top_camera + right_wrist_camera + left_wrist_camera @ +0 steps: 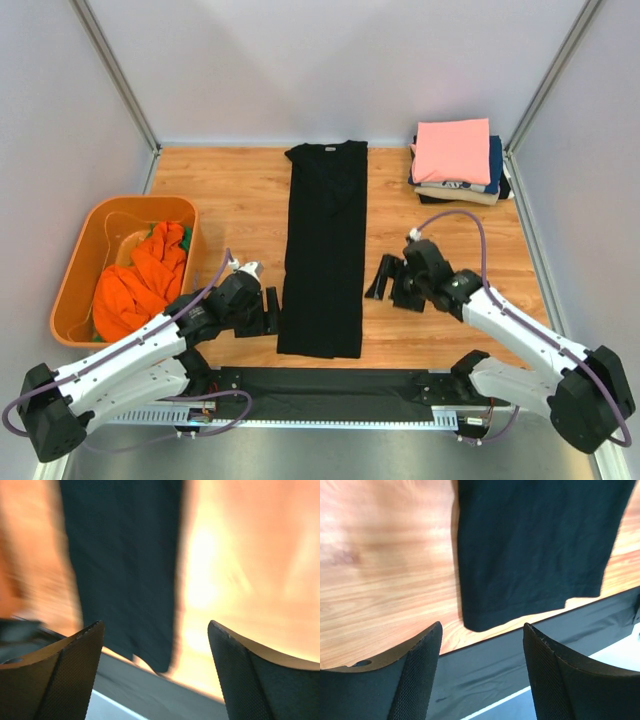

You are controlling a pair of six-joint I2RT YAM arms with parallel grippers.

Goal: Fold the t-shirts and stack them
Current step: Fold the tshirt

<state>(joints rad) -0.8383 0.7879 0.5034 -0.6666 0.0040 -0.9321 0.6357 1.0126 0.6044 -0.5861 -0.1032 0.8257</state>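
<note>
A black t-shirt [325,245] lies folded into a long narrow strip down the middle of the wooden table; its hem end shows in the left wrist view [535,550] and, blurred, in the right wrist view [125,565]. My left gripper [270,311] is open and empty, just left of the strip's near end. My right gripper [381,280] is open and empty, just right of the strip. A stack of folded t-shirts [457,162], pink on top over navy and cream, sits at the back right. An orange t-shirt [140,282] lies crumpled in the tub.
An orange plastic tub [85,250] stands at the left, with some green cloth [186,237] beside the orange shirt. A black mat [330,385] runs along the near table edge. Grey walls close in the left, back and right sides.
</note>
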